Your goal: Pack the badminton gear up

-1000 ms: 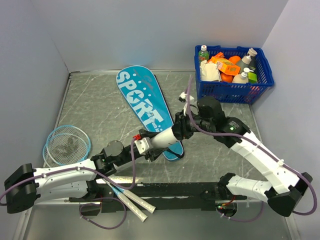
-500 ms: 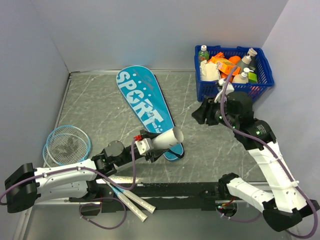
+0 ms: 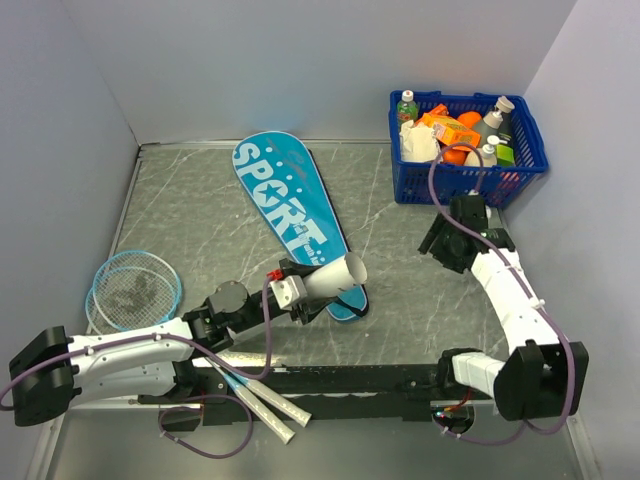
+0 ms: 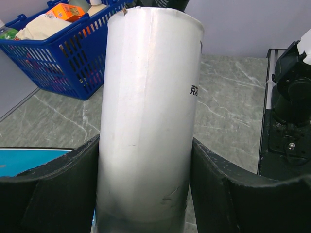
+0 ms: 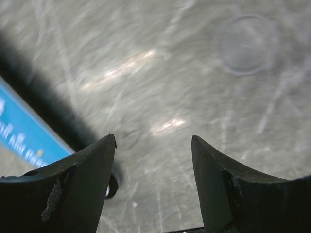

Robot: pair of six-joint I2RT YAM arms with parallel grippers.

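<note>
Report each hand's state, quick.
Left hand: closed on the white tube.
Right hand: open, holding nothing.

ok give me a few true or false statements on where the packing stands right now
1. The left gripper holds a white tube. True.
2. The right gripper grips the bag. False: it is open and empty, above the table.
3. The rackets are inside the bag. False: they lie on the table, at its left side.
4. The basket sits in the far right corner. True.
</note>
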